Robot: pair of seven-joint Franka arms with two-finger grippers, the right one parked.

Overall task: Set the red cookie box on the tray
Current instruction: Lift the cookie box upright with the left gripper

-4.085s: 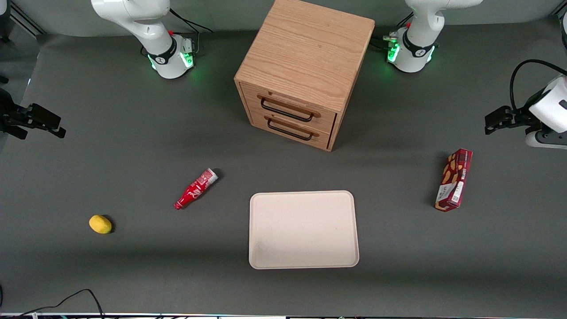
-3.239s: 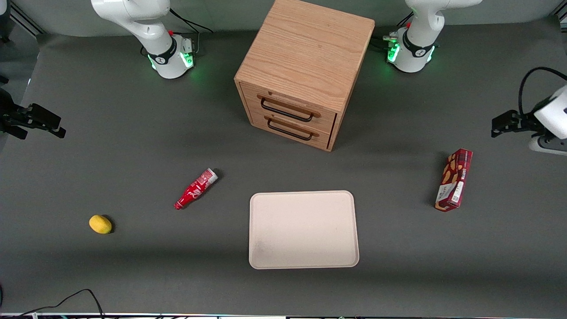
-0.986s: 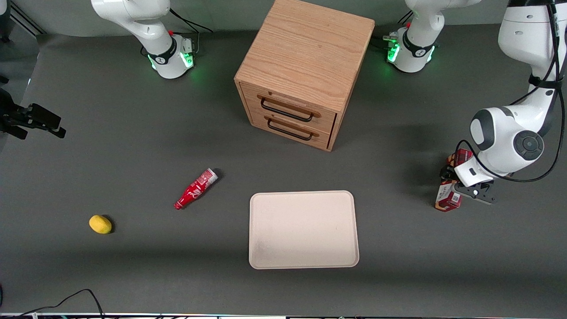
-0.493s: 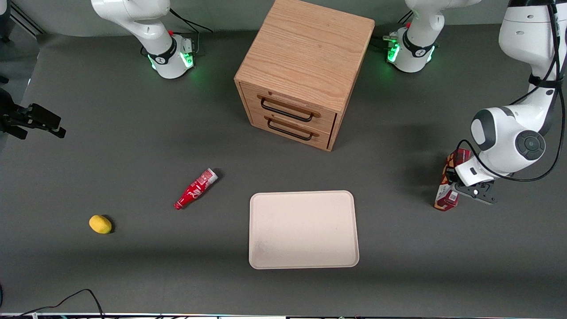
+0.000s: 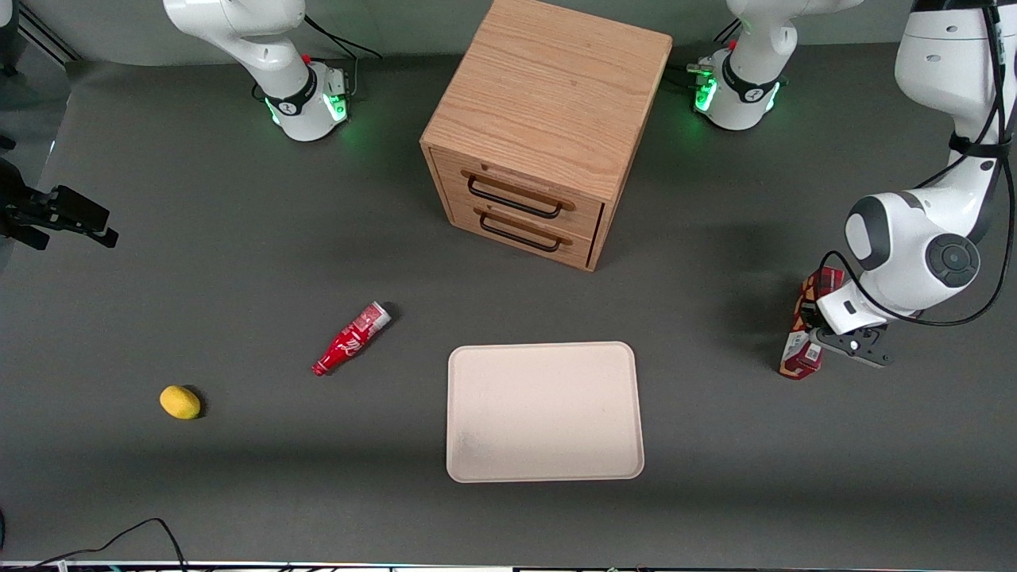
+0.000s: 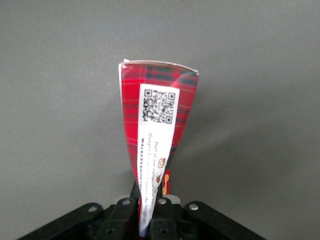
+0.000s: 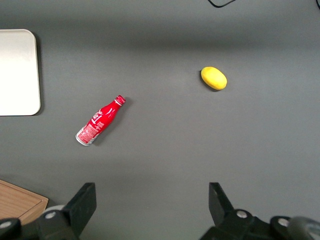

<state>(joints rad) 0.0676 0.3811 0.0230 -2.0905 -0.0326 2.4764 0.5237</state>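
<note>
The red cookie box (image 5: pixel 799 357) lies on the grey table toward the working arm's end, well apart from the cream tray (image 5: pixel 543 412). My left gripper (image 5: pixel 812 330) has come down on the box's middle and is shut on it. In the left wrist view the red cookie box (image 6: pixel 157 112) runs away from the gripper (image 6: pixel 148 204), pinched thin between the black fingers (image 6: pixel 121 210), its white label with a QR code facing up. The box's middle is hidden under the arm in the front view. I cannot tell whether the box is off the table. A corner of the tray (image 7: pixel 17 70) shows in the right wrist view.
A wooden drawer cabinet (image 5: pixel 548 135) stands farther from the front camera than the tray. A red soda bottle (image 5: pixel 351 338) and a yellow lemon (image 5: pixel 180 402) lie toward the parked arm's end. A black cable (image 5: pixel 135 534) lies at the table's near edge.
The left arm swung in from the table's end and came down over the box. Its fingers closed on the box, which was squeezed narrower. In the last half second almost nothing moved.
</note>
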